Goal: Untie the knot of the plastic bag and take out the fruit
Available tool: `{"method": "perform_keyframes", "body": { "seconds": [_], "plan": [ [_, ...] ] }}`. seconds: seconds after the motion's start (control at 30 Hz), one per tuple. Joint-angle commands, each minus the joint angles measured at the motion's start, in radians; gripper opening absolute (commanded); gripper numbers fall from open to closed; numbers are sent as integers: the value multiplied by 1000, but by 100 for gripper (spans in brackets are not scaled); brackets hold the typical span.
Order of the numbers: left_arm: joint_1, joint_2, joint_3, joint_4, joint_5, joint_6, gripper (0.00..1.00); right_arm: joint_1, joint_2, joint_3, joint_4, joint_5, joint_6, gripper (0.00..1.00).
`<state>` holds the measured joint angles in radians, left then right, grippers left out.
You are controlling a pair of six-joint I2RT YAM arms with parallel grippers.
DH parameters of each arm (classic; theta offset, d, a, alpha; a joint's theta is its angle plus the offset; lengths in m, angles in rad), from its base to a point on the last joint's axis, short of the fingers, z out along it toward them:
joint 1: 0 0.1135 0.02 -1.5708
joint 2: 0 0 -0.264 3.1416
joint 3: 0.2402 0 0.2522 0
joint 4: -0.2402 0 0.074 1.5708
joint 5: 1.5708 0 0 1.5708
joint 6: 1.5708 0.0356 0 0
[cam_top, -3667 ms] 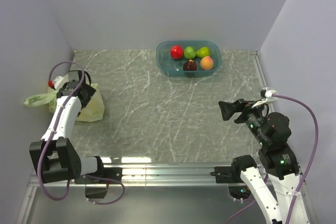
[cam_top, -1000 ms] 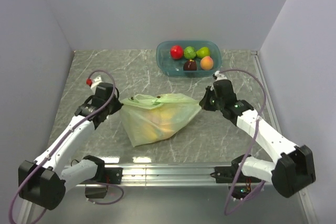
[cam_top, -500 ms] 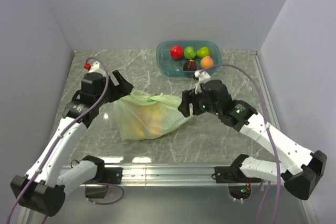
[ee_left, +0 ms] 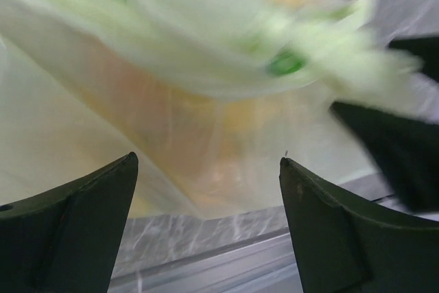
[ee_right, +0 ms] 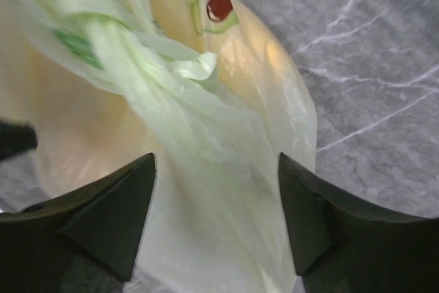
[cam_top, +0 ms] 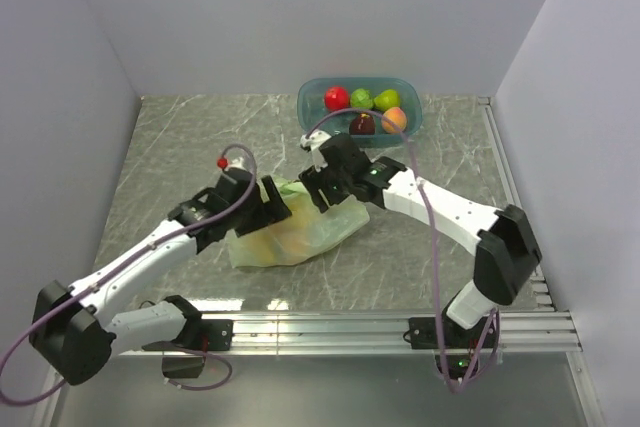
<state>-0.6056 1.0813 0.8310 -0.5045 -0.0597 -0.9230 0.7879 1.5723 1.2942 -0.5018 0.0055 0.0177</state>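
Observation:
The pale yellow-green plastic bag (cam_top: pixel 300 237) lies on the marble table, still tied. Its knot (ee_right: pixel 195 66) is a twisted bunch at the top; in the left wrist view it is only a blur. Fruit shows through the plastic only as yellow and orange patches (ee_right: pixel 68 135). My left gripper (cam_top: pixel 272 209) is open at the bag's left top, jaws wide, with the bag (ee_left: pixel 206 101) just beyond them. My right gripper (cam_top: pixel 318 189) is open over the bag's top right, with the bag's neck (ee_right: pixel 226 190) between its fingers, below the knot.
A teal bowl (cam_top: pixel 310 119) stands at the back centre, behind the right arm. It holds a red apple (cam_top: pixel 337 98), two green fruits, a dark purple fruit (cam_top: pixel 361 125) and a peach-coloured one. Walls close both sides. A metal rail runs along the near edge.
Both grippers have closed in on the bag's top, the left from the left, the right from the right. Both were shut a second ago; the left opened first, and now both are open.

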Motion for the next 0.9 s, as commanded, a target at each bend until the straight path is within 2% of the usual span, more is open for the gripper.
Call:
{"method": "perform_keyframes", "body": {
  "seconds": [0.0,0.03,0.07,0.1,0.17,0.2,0.23,0.27,0.3,0.33,0.43,0.57,0.63,0.7,0.77,0.8,0.87],
  "plan": [
    [-42,37,-72,21,-52,-49,88,4,14,-4,60,59,-21,60],
    [-43,48,-114,26,-54,-53,86,-1,12,-13,63,68,-19,50],
    [-43,63,-134,29,-78,-59,84,-6,8,-21,65,80,14,26],
    [-43,68,-154,18,-92,-83,77,-12,-6,-32,75,117,27,16],
    [-42,68,-208,11,-152,-102,60,-57,-60,-71,88,155,88,1],
    [-40,65,-222,3,-167,-128,40,-90,-83,-90,95,162,114,0],
    [-37,65,-242,4,-173,-134,30,-126,-137,-137,101,134,143,0],
    [-31,59,-247,10,-177,-135,21,-213,-168,-166,109,110,204,0],
    [-26,57,-251,15,-195,-145,2,-255,-232,-197,124,81,237,0],
    [-22,55,-259,29,-201,-146,1,-292,-268,-261,134,-2,264,0],
    [47,66,-267,79,-195,-120,1,-381,-392,-398,196,-178,338,0],
    [244,63,-248,180,-117,5,0,-380,-526,-593,358,-356,459,0],
    [295,54,-206,224,-82,55,1,-375,-601,-711,426,-390,525,0],
    [300,48,-158,242,-37,120,3,-354,-638,-748,471,-418,528,0],
    [293,28,-93,254,104,141,16,-287,-641,-737,427,-391,471,0],
    [284,14,-83,279,150,135,40,-265,-630,-724,407,-342,447,0],
    [215,-26,-55,297,205,101,69,-211,-615,-688,367,-305,397,0]
  ]
}}
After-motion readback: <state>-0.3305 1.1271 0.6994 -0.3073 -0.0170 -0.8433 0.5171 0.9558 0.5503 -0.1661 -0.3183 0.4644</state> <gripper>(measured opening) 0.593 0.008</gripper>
